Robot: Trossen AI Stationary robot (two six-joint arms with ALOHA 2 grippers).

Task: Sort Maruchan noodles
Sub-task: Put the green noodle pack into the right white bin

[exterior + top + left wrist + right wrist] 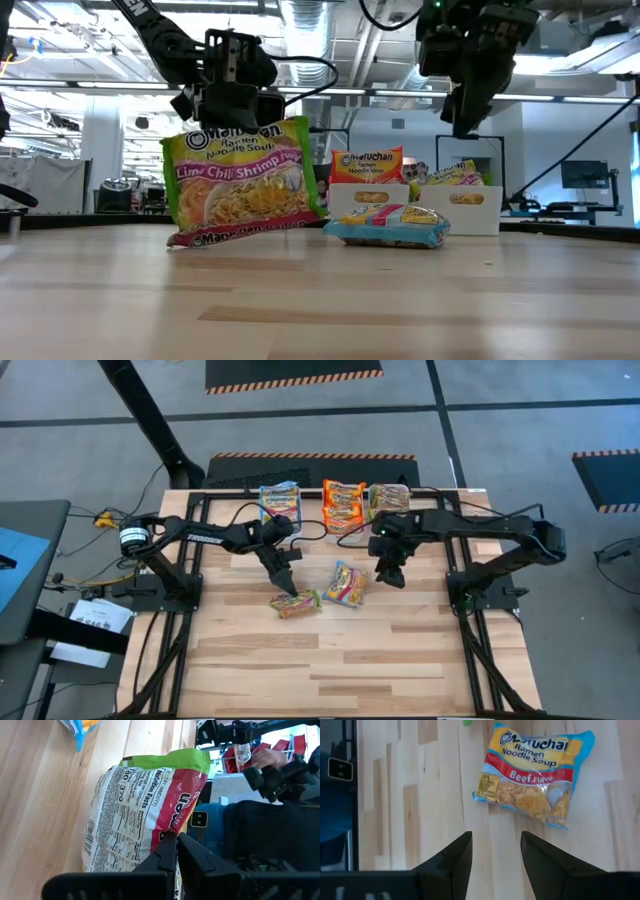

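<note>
1. Desk (400, 660): one, pale wood planks. The high view shows all of it; the low view sees only its near surface.
2. Bins (455, 208): the low view shows white fronts at the far edge; the high view shows three packet stacks there, blue (279, 498), orange (343, 503) and green (389, 497).
3. Left gripper (290, 586): one, fingers (167, 851) shut on the lime chili shrimp packet (243, 180), which stands on edge on the desk, mid-desk. The left wrist view alone shows its nutrition panel.
4. Right gripper (388, 572): one, raised over the desk, fingers (457, 855) spread, empty.
5. Beef packet (535, 772): one, blue-edged, flat on the desk between the grippers.
</note>
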